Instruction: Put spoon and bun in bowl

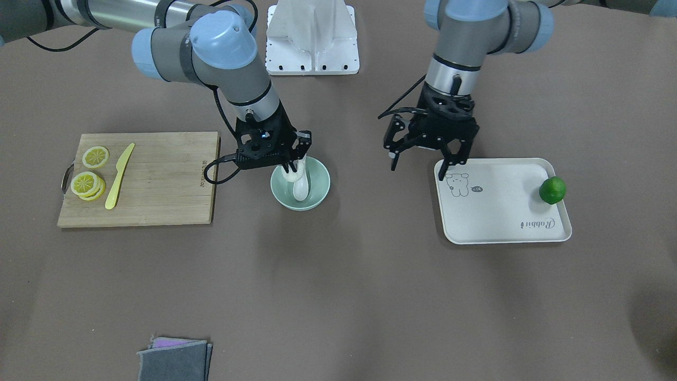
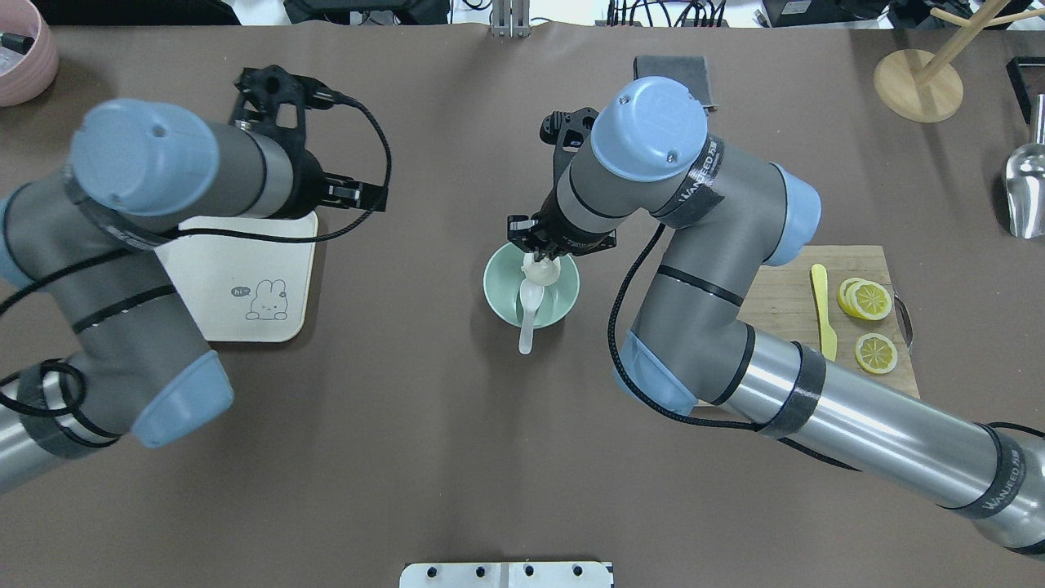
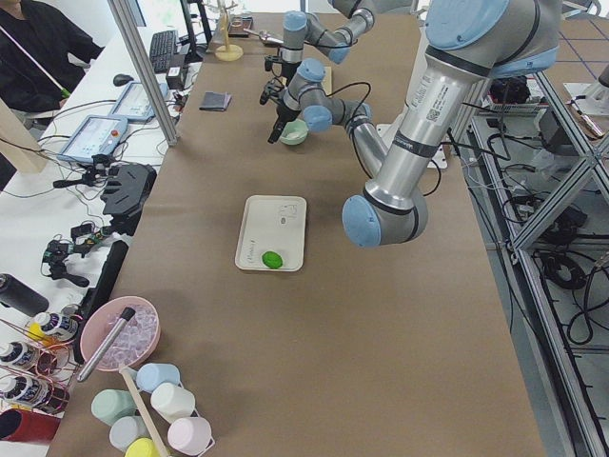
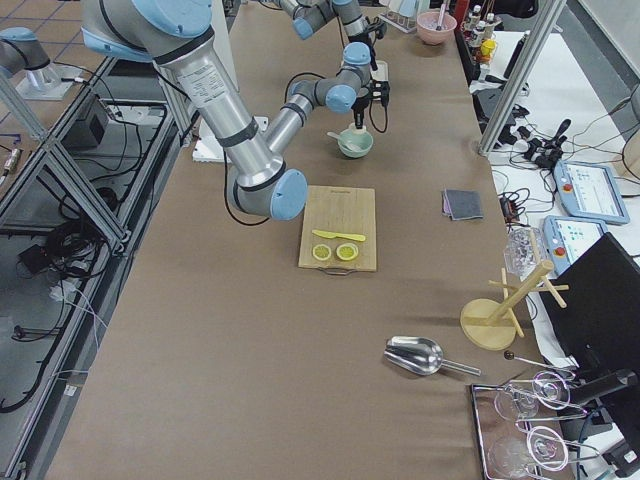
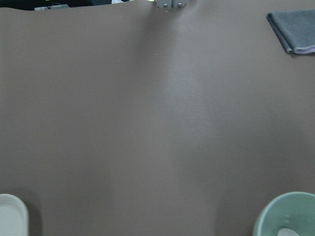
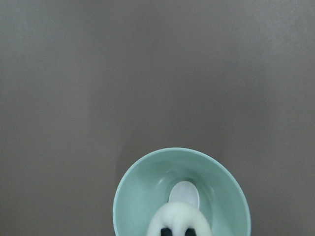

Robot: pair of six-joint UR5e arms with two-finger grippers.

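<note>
Your right tool (image 1: 290,167) is pinching the bun (image 6: 179,219) low over the bowl (image 2: 490,286), so it can drop beside the spoon (image 2: 529,314) lying inside. Your left tool (image 1: 419,170) is hanging spread and empty by the tray (image 1: 502,222).

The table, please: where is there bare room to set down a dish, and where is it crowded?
Free: the stretch between the bowl, the tray and the cloth; most of the tray, away from the lime; the cutting board's half nearer the bowl. Crowded: the bowl, with the spoon inside and the right gripper holding the bun over it.
</note>
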